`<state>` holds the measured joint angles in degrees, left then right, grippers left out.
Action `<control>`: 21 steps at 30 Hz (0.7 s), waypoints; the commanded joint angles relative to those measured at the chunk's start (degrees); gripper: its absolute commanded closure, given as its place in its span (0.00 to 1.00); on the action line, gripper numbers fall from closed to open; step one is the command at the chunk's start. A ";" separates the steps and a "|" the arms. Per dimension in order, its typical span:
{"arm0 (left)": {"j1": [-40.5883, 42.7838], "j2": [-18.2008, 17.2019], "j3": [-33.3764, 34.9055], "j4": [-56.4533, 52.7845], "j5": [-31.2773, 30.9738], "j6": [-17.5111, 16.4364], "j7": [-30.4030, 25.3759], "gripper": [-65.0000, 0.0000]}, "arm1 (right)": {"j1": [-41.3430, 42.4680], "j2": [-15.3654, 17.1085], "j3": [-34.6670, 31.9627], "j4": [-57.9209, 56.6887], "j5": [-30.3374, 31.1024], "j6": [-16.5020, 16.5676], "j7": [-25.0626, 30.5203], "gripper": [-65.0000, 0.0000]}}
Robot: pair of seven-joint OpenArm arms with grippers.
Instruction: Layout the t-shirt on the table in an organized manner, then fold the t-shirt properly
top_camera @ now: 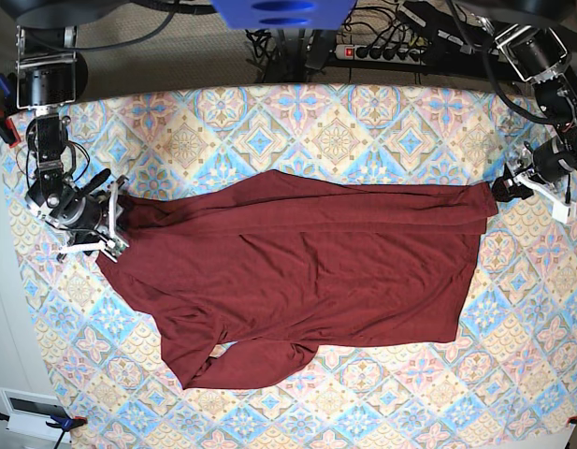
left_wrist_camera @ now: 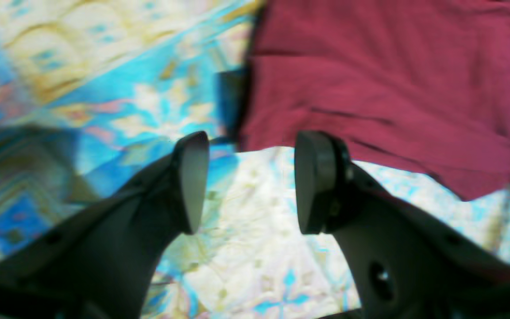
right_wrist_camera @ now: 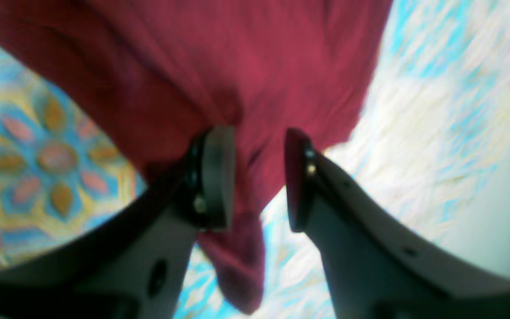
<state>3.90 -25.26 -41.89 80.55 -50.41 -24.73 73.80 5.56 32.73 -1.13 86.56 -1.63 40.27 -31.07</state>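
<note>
Right gripper (right_wrist_camera: pixel 258 177) parted around a t-shirt (right_wrist_camera: pixel 246 66) fold, not pinching, left gripper (left_wrist_camera: pixel 249 181) part open, empty, shirt edge just ahead, table (left_wrist_camera: pixel 246 248) beneath

The t-shirt (top_camera: pixel 307 271) lies spread across the patterned surface (top_camera: pixel 363 122) between the two grippers: right gripper (top_camera: pixel 108 224) at its one edge, left gripper (top_camera: pixel 512 187) just beside its opposite corner.

No readable text — no labels, brands, numbers
</note>
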 commanded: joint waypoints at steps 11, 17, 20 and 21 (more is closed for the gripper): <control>2.65 -0.28 -0.35 4.50 -1.24 -0.02 -0.53 0.53 | -11.23 1.16 7.32 8.34 0.35 -0.32 1.49 0.72; -0.25 2.44 1.58 4.33 1.31 0.16 -0.70 0.53 | -12.02 0.98 7.24 8.34 0.35 -0.32 1.49 0.72; -2.36 4.64 3.95 4.15 5.62 0.16 -0.70 0.53 | -12.02 0.02 7.24 8.42 0.35 -0.32 1.49 0.72; -2.80 5.26 4.22 3.62 6.33 0.16 -0.70 0.53 | -12.02 -0.07 7.24 8.42 0.35 -0.32 1.49 0.72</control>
<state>1.34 -18.74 -37.36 83.53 -43.48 -24.49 73.52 -7.01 31.40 5.48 93.97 -1.65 40.32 -30.55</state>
